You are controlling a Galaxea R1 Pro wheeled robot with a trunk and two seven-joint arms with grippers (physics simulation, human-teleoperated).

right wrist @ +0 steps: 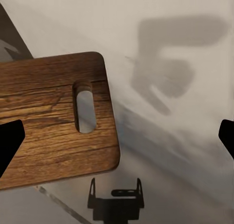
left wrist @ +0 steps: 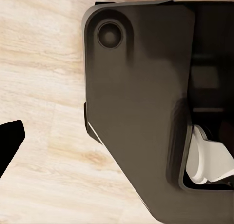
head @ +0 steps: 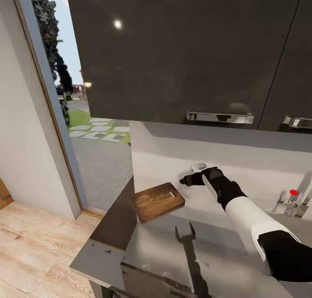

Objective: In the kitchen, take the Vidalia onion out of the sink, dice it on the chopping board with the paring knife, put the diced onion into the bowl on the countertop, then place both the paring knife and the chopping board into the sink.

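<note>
On the countertop, near its left end, lies the chopping board — stiff, flat wood, probably best pinched at the slotted edge. Just beside it hovers the right gripper, fingers spread wide, holding nothing.

Dark glossy wall cabinets hang at the far side, with two chrome handles along their lower edge. Under them is a pale wall. At the left, a tall glass opening shows a lawn, stepping stones and trees outside. The near left floor is light wood planks.
</note>
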